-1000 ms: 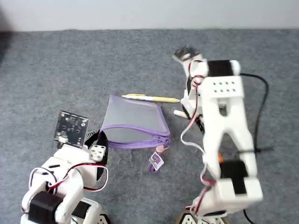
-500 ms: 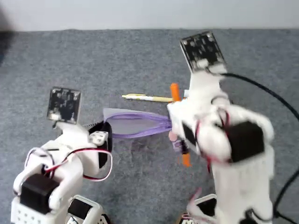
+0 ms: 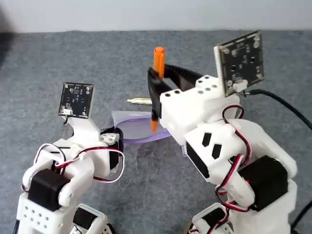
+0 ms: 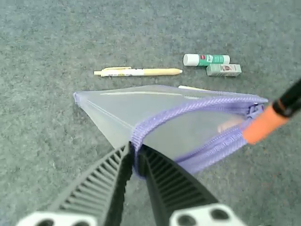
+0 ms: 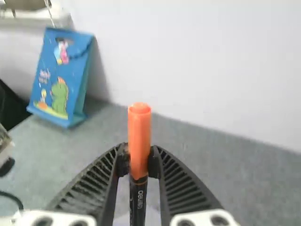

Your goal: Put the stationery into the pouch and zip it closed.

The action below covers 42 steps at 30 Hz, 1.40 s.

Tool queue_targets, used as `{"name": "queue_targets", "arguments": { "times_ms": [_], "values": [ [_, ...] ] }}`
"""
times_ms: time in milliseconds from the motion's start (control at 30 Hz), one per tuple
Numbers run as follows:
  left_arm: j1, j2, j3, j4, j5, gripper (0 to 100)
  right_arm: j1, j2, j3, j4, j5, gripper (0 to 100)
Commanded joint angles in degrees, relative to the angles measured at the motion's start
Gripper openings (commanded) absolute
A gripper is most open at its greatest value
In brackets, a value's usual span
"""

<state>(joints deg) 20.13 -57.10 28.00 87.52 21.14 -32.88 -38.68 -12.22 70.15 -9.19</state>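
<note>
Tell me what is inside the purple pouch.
The translucent pouch shows no stationery within. The orange marker, held by the right gripper, has its lower end at the mouth; whether it's inside is hidden.

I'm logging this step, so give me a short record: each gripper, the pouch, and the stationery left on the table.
left gripper: shut on the pouch at its purple edge
right gripper: shut on orange marker, held upright near the pouch mouth
pouch state: unzipped, mouth open
on table: yellow pen, glue stick, small green box
</note>
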Motion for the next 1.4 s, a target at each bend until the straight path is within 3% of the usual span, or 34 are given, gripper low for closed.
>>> {"name": "queue_targets", "arguments": {
  "times_ms": [0,400,500,667,1000,1200,1367],
  "values": [
    [0.4,0.8,-0.9,-2.5,0.8,1,-0.7,-0.6,2.5,-5.5,-0.3,0.8],
    [0.4,0.8,-0.9,-4.9,0.8,1,-3.1,-1.7,20.4,-16.7,4.4,1.0],
    [0.2,0.8,-0.9,-4.8,0.8,1,-3.5,-4.1,23.6,-15.3,4.4,2.0],
    [0.1,0.8,-0.9,-5.0,0.8,1,-5.8,-10.1,26.8,-7.8,3.4,15.7],
    [0.0,0.8,-0.6,-5.0,0.8,1,-5.5,-18.5,26.6,-1.3,2.2,14.5],
    [-0.1,0.7,-0.6,-4.7,0.8,1,5.7,-18.6,26.6,5.4,2.8,14.4],
    [-0.1,0.5,-0.6,-4.7,0.8,1,16.8,-13.8,26.6,13.9,9.1,14.4]
  ]
}}
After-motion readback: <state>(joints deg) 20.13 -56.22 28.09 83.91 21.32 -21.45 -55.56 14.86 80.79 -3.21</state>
